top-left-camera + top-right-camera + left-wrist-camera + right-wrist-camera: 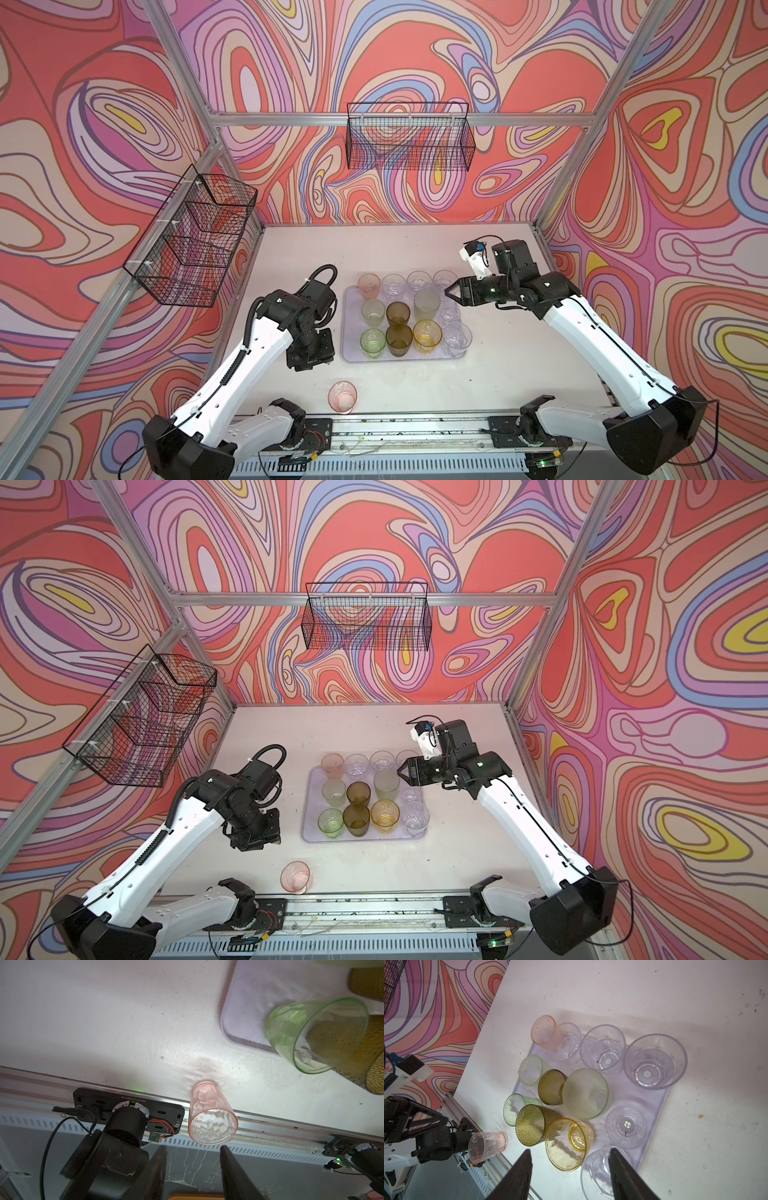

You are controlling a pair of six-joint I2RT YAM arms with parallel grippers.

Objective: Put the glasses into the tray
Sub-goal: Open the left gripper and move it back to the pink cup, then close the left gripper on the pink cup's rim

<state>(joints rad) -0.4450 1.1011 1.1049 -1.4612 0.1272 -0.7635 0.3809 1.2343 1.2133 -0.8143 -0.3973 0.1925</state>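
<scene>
Top view: about twelve glasses [427, 334] stand on the tray [352, 320]; one pink glass [342, 397] remains off it, near its front edge.
Left wrist: left gripper [193, 1148] jaws parted, empty, pink glass ahead.
Right wrist: right gripper [570, 1152] jaws wide, empty, above tray; back-row seating possibly marginal.

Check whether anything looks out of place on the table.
Yes: one pink glass stands upright alone near the front edge of the table, well outside the tray, while the other glasses are grouped at the tray. Nothing looks spilled or broken.
</scene>
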